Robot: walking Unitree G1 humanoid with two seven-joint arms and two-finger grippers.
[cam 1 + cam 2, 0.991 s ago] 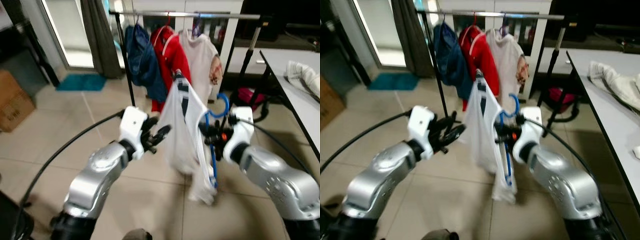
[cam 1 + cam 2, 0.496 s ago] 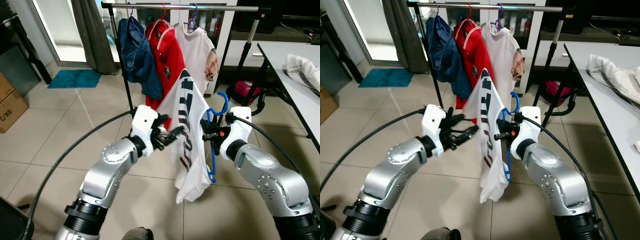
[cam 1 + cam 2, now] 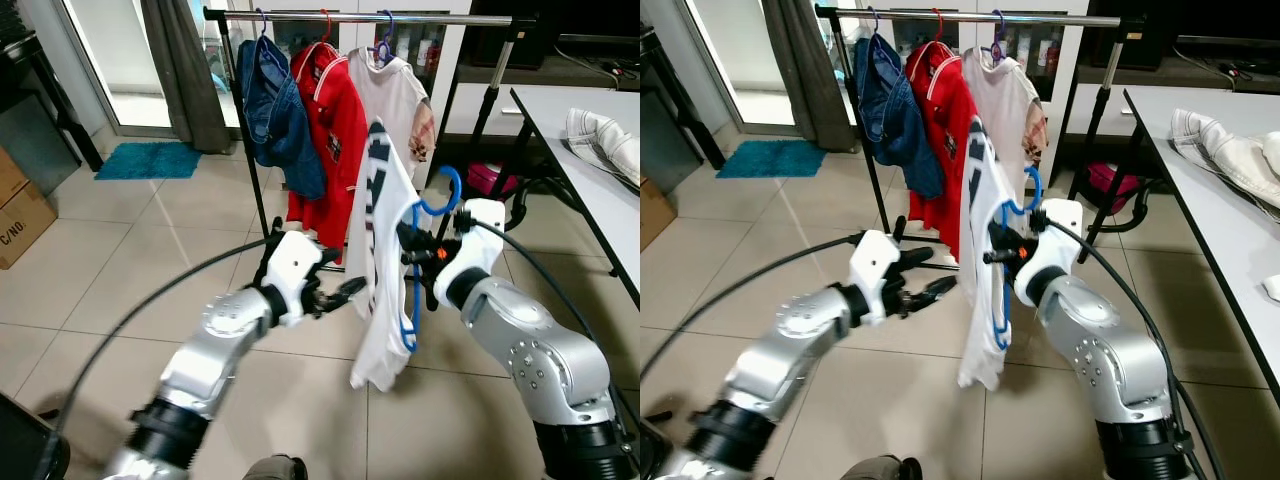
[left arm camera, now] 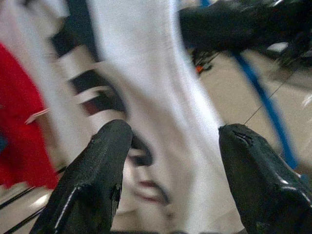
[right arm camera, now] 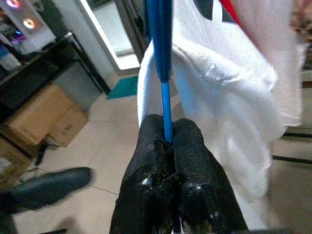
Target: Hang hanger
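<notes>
Blue hanger (image 3: 413, 262) — mostly hidden under the white shirt (image 3: 381, 255), blurred in left wrist view

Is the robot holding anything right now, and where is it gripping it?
Yes. The right gripper is shut on the thin bar of the blue hanger, which carries a white shirt. The left gripper is open beside the shirt, holding nothing.

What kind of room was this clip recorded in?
Most likely a living or laundry area of a home: a clothes rack with shirts hung on it stands on a tiled floor, with a teal mat by a glass door and a cardboard box at the side.
</notes>
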